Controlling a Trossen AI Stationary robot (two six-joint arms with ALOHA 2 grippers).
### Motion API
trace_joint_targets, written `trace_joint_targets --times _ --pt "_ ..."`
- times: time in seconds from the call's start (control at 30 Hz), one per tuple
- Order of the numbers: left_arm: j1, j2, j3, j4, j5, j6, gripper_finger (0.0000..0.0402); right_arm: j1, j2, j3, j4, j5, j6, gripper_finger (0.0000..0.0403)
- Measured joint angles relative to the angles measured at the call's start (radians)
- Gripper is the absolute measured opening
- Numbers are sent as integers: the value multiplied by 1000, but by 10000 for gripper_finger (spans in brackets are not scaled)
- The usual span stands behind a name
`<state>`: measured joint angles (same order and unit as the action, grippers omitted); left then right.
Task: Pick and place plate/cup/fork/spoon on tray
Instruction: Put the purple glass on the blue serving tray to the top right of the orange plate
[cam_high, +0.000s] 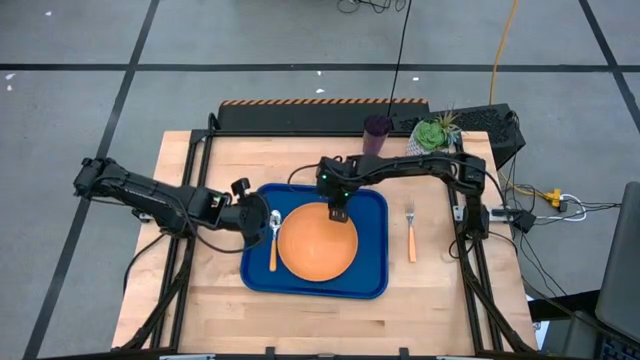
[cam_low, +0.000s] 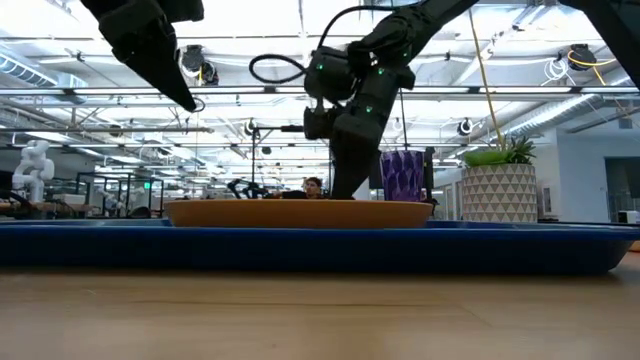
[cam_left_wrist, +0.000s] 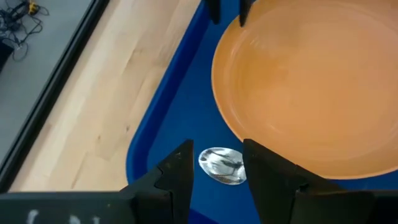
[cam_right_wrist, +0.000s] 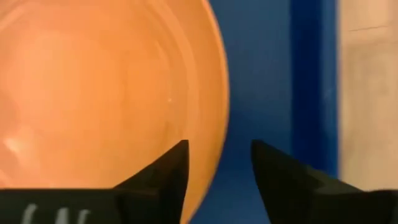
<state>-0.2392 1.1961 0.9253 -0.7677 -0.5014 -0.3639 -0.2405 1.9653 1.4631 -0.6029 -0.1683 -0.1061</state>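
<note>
Two around tray (cam_high: 375, 275) | fork (cam_high: 410, 238) beside | succulent (cam_high: 433, 133) behind

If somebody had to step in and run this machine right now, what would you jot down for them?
Right gripper: open, over the far rim of the plate, holding nothing.
Left gripper: open, above the spoon, holding nothing.
Done: plate and spoon lie on the blue tray, spoon left of the plate.
Left: the fork, on the table right of the tray, and the purple cup, at the table's far edge beside the potted plant.
</note>
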Motion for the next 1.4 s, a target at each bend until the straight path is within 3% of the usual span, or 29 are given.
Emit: trace_joint_targets --times 0.2,0.37,0.43,0.67,0.83,1.13,1.4 --pt "-24 0 0 0 -44 -31 140 -5 -105 0 -25 129 -49 196" --pt "-26 0 0 12 -119 -43 140 -47 -258 0 -29 340 -155 188" --pt "-26 0 0 27 -136 -37 140 -96 -296 12 -25 370 -212 180" --pt "-26 0 0 92 -135 14 140 -312 -282 140 -182 301 -290 163" --pt "-35 0 0 88 -107 18 140 -400 -250 170 -260 265 -330 167" --pt "-44 0 -1 67 -82 21 140 -441 -248 170 -395 241 -340 169" --pt "-70 0 -1 56 -67 2 140 -466 -218 129 -392 201 -332 169"
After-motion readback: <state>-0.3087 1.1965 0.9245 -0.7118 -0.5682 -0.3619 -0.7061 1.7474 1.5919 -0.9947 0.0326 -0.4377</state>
